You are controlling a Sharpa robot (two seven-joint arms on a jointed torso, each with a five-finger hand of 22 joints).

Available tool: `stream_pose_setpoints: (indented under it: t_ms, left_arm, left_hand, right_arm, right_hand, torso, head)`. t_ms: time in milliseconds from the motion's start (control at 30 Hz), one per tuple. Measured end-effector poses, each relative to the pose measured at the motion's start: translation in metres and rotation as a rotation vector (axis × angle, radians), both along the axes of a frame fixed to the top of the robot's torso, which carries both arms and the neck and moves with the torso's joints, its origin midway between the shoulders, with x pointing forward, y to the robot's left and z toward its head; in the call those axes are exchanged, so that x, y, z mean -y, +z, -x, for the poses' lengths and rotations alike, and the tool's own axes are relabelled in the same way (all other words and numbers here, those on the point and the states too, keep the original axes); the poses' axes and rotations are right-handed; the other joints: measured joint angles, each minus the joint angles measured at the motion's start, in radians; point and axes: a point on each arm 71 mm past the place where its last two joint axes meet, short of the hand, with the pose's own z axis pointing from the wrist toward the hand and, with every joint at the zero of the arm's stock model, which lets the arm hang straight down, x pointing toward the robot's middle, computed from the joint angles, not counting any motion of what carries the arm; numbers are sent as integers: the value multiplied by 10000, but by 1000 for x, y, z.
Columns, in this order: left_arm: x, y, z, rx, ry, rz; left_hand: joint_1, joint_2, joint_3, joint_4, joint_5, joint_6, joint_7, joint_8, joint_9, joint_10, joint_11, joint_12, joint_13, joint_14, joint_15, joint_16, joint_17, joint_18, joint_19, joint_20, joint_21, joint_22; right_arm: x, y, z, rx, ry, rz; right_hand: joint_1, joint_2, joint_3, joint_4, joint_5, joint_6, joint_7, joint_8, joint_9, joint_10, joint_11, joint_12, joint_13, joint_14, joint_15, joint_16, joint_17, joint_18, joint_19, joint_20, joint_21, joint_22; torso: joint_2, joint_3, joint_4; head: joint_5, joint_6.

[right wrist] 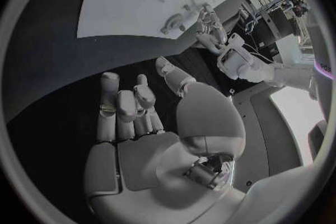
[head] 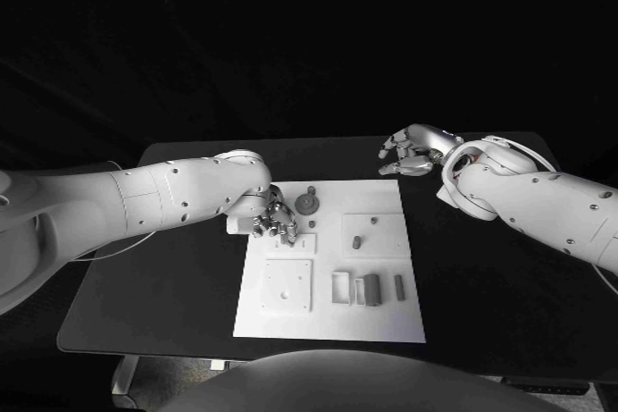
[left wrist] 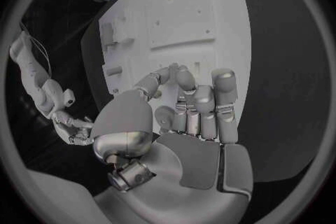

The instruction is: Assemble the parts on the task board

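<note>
My left hand (head: 276, 219) hovers low over the task board (head: 387, 323), fingers curled, gripping a part (head: 309, 200). Right hand (head: 414, 153) waits off-board, fingers apart, empty.

Black table (head: 168, 278) under everything

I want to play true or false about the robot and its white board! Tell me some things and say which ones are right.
1. The left hand is over the white board. True.
2. The right hand is holding a grey piece. False: it holds nothing and hangs over the black table, off the board.
3. A round grey piece sits near the board's far edge. True.
4. The board lies on the floor. False: it lies on the table.
</note>
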Motion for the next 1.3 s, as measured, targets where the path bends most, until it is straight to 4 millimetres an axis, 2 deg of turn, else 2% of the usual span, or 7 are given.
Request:
stream_pose_setpoints:
  t_ms: [267,333,1300]
  left_arm:
    - [1,-1,1,-76,-4,49]
    - [1,-2,1,-91,12,68]
    - [1,-2,0,-255,-9,39]
  left_hand:
    - [5,-5,0,0,38,2,1,0,1,0,0,0,0,9,-9,0,0,1,-1,1,0,0]
    - [7,-8,0,0,37,2,2,0,1,1,0,0,0,10,-9,0,0,0,-1,1,0,4]
    - [-31,30,0,0,-42,4,2,0,6,1,0,0,0,12,-11,0,0,1,-18,20,0,4]
  right_arm:
    - [0,0,0,-19,8,8]
    - [0,0,0,-25,10,12]
    - [-2,0,1,-97,75,28]
  right_hand:
    - [0,0,0,0,0,0,0,0,8,-3,1,0,-9,-32,-29,0,0,0,-1,1,0,0]
    - [0,0,0,0,0,3,-2,0,8,-293,96,0,-9,-102,-21,2,0,0,-21,20,-1,0]
    - [0,0,0,0,0,14,2,0,14,-517,117,0,-17,-174,-35,2,1,39,-37,36,-1,7]
  torso:
    - [-1,0,2]
    - [-1,0,2]
    - [1,-3,2]
  head:
    - [-6,0]
    - [-7,0]
    - [-30,0]
